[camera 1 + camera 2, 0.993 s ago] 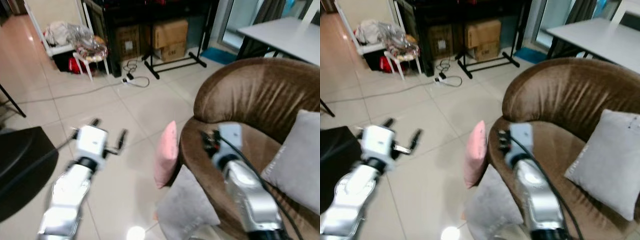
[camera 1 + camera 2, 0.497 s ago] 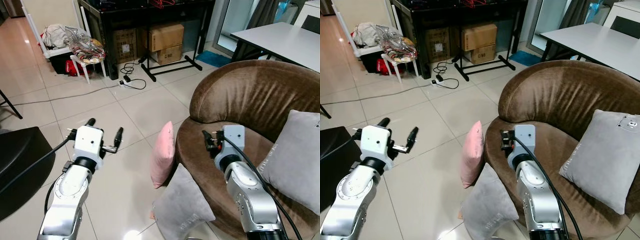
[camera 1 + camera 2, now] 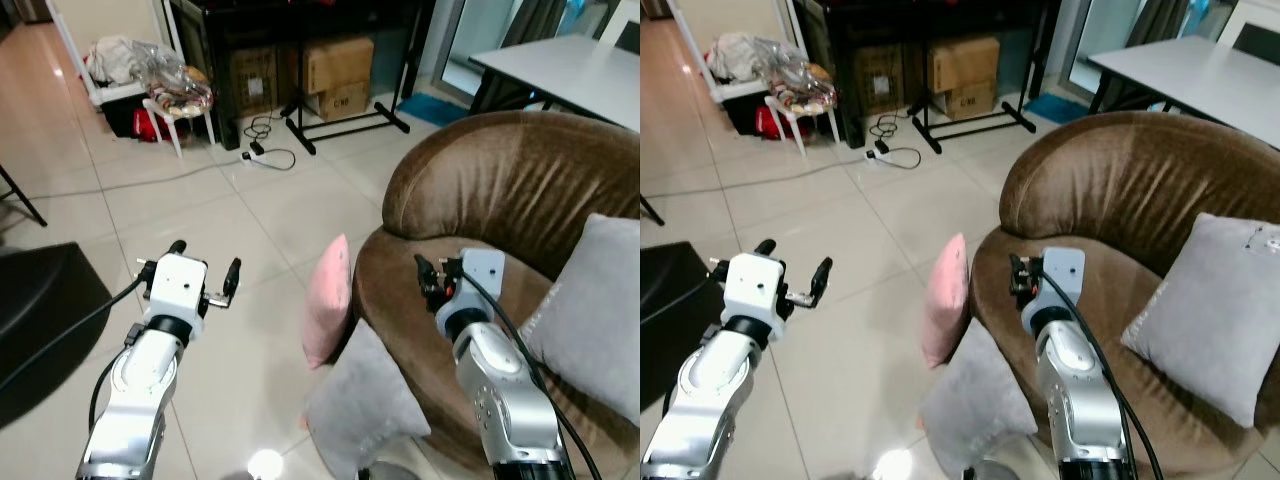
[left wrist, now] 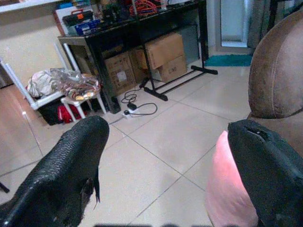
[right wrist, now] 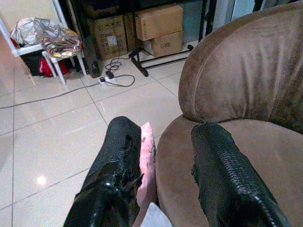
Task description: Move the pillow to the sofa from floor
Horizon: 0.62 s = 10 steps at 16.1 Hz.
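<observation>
Pink pillow [image 3: 329,300] seemingly nearer left claw [image 3: 204,274]

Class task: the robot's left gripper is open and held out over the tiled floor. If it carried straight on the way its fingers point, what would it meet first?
Probably nothing near: the left gripper aims past the pink pillow over bare floor, toward the power strip and the black table. Depth is uncertain.
</observation>
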### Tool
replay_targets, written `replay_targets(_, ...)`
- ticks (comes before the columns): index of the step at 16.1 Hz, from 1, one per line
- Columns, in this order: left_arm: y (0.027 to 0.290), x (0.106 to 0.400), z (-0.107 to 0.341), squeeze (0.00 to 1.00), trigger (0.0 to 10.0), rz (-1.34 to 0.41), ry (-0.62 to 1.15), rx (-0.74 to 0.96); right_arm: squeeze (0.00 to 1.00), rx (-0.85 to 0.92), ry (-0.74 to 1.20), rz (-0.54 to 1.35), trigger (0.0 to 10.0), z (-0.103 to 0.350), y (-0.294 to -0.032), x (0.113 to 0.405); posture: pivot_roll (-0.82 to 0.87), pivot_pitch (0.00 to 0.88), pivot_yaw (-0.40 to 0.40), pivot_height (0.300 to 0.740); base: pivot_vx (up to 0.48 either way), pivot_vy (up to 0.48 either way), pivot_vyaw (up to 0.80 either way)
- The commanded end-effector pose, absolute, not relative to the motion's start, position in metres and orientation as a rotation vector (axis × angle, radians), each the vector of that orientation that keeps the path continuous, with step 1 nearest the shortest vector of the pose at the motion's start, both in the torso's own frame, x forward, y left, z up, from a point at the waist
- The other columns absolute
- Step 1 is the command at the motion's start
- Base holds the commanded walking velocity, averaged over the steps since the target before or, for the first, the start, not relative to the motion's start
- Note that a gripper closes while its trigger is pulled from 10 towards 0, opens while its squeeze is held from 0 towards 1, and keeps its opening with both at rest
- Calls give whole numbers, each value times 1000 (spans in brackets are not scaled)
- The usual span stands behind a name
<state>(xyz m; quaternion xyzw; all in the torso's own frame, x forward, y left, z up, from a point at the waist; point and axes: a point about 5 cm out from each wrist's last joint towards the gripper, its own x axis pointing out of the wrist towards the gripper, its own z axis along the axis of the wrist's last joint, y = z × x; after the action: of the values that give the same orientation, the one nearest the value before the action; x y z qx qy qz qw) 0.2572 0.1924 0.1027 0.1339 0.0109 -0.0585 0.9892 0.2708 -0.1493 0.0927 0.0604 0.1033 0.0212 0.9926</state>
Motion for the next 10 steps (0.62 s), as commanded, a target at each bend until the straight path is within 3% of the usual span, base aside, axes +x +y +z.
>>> replay_targets(1, 192, 255, 102, 243, 10000, -126, 14, 272, 0, 134, 205, 37, 10000, 91, -152, 271, -9, 0, -30, 651, 0, 0, 0)
replay_targets(7, 194, 256, 103, 247, 10000, -122, 12, 260, 0, 108, 209, 60, 10000, 92, -149, 273, -12, 0, -28, 591, 0, 0, 0)
replay_targets(10, 194, 256, 104, 251, 10000, -127, 5, 265, 0, 100, 211, 70, 10000, 91, -148, 273, -10, 0, -29, 591, 0, 0, 0)
